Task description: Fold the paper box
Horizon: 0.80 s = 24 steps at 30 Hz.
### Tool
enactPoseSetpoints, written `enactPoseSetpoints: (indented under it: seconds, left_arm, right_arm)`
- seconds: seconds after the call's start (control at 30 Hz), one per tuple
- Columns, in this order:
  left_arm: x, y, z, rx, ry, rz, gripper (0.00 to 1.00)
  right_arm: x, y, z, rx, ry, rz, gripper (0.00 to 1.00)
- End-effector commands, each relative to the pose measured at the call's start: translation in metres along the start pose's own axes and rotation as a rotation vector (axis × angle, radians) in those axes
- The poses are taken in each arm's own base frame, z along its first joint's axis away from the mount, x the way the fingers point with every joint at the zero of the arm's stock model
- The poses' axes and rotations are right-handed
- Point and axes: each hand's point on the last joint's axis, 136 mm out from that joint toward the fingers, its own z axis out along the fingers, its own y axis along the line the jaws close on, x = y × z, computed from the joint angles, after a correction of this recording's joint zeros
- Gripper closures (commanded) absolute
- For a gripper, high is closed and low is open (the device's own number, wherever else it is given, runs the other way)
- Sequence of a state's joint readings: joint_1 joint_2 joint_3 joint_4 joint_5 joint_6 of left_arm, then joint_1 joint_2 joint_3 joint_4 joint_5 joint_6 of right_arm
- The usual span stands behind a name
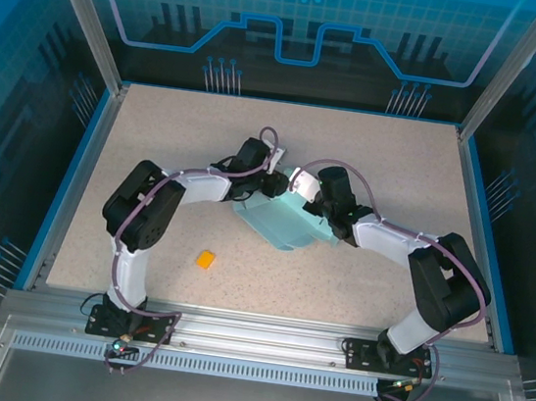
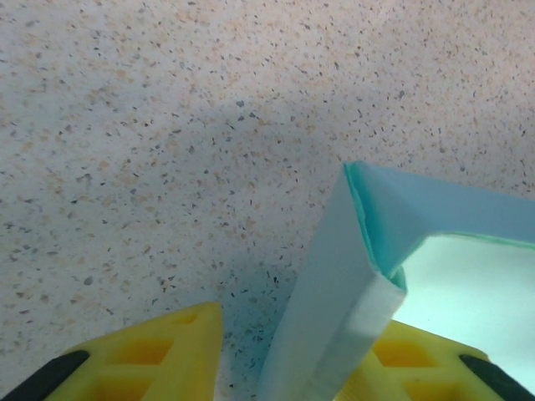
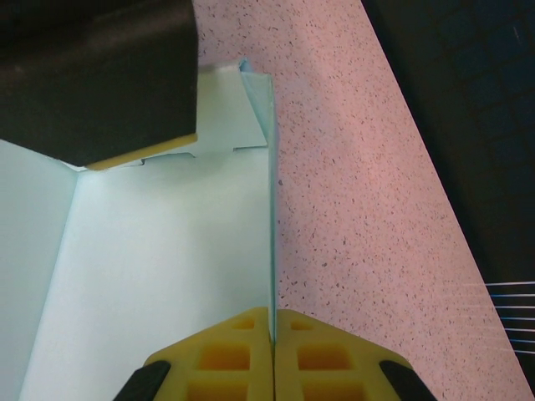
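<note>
Paper box [image 1: 282,228] partly beneath right tool [image 3: 273,322]

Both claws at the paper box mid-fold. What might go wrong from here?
1. The right claw is shut on one thin wall of the paper box; a hard pull may crease or tear it.
2. The left claw straddles a folded corner, one finger clear of the card; that fold might spring open or get crushed.
3. Both wrists crowd together over it and may collide.

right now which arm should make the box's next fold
Likely left: the left gripper straddles a raised corner of the box, jaws apart; the right gripper is shut on its wall, steadying it.
</note>
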State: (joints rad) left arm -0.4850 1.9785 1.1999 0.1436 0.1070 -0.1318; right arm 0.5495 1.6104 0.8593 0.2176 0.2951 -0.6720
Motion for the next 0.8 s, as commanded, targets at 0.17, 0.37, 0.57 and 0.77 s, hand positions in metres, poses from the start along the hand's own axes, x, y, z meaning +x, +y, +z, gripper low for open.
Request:
enactPoseSetpoints:
  seconds: [0.17,0.37,0.57,0.77]
  left_arm:
    - [-0.008,0.0,0.002,0.02,-0.023,0.016,0.76]
    - [-0.012,-0.003,-0.002,0.018,-0.044,0.049,0.85]
    - [-0.014,-0.008,-0.006,0.001,-0.049,0.084,0.92]
    - [-0.016,-0.01,-0.011,-0.02,-0.063,0.11,0.97]
  right_arm:
    - [0.005,0.005,-0.001,-0.023,0.024,0.003,1.0]
    - [0.005,0.004,-0.001,-0.019,0.022,0.007,1.0]
    - [0.003,0.002,-0.002,-0.014,0.019,0.012,0.97]
    - [-0.001,-0.002,-0.007,-0.008,0.006,0.03,0.88]
